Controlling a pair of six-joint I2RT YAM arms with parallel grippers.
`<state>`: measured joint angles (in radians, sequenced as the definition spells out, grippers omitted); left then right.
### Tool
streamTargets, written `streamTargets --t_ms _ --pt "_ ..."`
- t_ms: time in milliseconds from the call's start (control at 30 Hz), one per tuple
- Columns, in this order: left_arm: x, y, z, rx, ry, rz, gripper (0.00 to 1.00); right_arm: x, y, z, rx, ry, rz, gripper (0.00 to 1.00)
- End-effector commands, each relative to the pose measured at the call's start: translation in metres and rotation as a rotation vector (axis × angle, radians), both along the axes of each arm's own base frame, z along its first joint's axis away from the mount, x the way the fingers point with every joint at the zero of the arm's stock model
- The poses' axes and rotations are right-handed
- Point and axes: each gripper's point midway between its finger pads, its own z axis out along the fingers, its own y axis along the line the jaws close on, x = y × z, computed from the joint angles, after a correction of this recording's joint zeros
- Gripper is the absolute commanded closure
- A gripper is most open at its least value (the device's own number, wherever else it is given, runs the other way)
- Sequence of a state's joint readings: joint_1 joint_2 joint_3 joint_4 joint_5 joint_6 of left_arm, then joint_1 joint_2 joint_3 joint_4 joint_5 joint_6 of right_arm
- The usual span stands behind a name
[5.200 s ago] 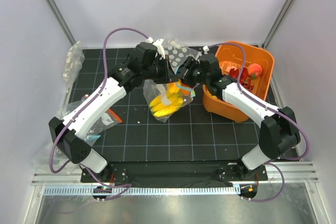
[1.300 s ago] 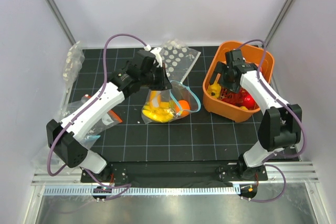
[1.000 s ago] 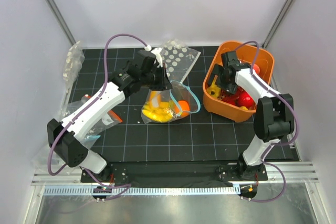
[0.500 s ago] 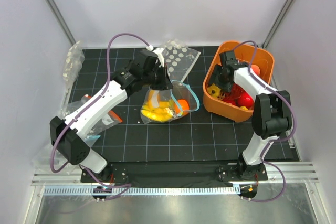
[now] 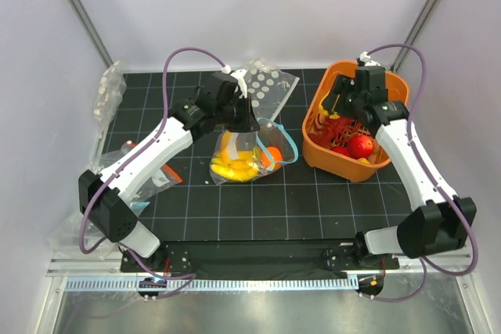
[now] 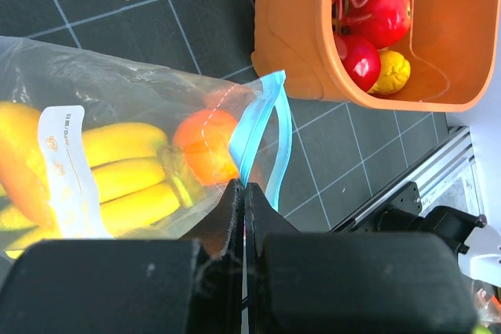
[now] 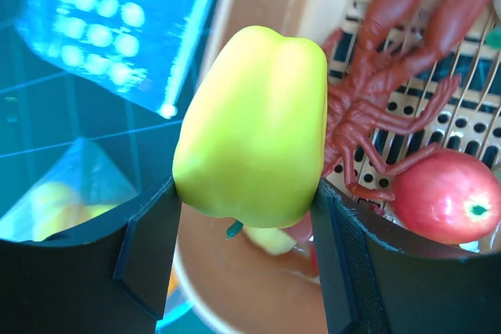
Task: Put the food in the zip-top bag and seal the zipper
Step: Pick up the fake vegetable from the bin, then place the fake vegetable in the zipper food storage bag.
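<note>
The clear zip-top bag [image 5: 243,150] lies mid-table with its mouth toward the right. It holds the yellow banana bunch [image 6: 117,170], the round orange [image 6: 207,142] and a yellow-orange mango-like piece [image 6: 19,162]. The light-blue zipper [image 6: 254,115] gapes open in a loop [image 5: 291,142]. My left gripper [image 6: 243,187] is shut on the bag's upper edge beside that strip, and it shows in the top view [image 5: 249,124] too. Over the orange bin [image 5: 395,87], my right gripper [image 7: 246,197] is shut on a yellow-green toy pepper [image 7: 254,127].
The bin [image 6: 290,37] holds a red toy lobster [image 7: 391,99], red round fruit [image 7: 446,197] and a small yellow piece [image 6: 389,72]. A clear bag with white dots [image 5: 266,84] lies behind the zip-top bag. More clear bags [image 5: 109,91] sit along the left edge.
My right gripper has closed on the yellow-green pepper inside the bin and lifted it above the contents. The left gripper keeps its hold on the bag edge.
</note>
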<state>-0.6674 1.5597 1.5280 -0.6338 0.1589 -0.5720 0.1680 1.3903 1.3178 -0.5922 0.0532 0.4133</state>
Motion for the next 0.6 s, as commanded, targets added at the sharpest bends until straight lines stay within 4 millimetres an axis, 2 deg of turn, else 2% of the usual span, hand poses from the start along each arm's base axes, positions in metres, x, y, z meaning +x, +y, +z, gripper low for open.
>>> streamTargets --t_ms 0,100,133,200,233,333,433,467,567 --pt "0.004 -0.008 0.026 -0.047 -0.056 -0.021 1.0 -0.007 0.01 0.023 0.017 -0.082 0.085 0.74" --pt "0.003 -0.009 0.026 -0.055 -0.049 -0.025 1.0 -0.02 0.036 0.039 0.098 -0.123 0.236 0.75" --pt "0.003 -0.01 0.026 -0.056 -0.049 -0.024 1.0 -0.03 0.052 0.049 0.141 -0.143 0.311 0.75" --pt "0.004 -0.01 0.027 -0.06 -0.05 -0.022 1.0 -0.041 0.067 0.054 0.181 -0.18 0.38 0.76" --pt "0.003 -0.01 0.027 -0.061 -0.048 -0.019 1.0 -0.054 0.083 0.071 0.214 -0.238 0.461 0.76" --pt "0.004 -0.009 0.027 -0.063 -0.044 -0.007 1.0 -0.08 0.108 0.073 0.247 -0.239 0.583 0.77" --pt "0.004 -0.009 0.026 -0.063 -0.036 0.001 1.0 -0.098 0.125 0.071 0.296 -0.209 0.675 0.78" --pt "0.004 -0.007 0.024 -0.058 -0.033 0.005 1.0 -0.11 0.136 0.07 0.336 -0.191 0.741 0.79" --pt "0.004 -0.007 0.024 -0.054 -0.032 0.007 1.0 -0.129 0.149 0.068 0.392 -0.152 0.819 0.8"
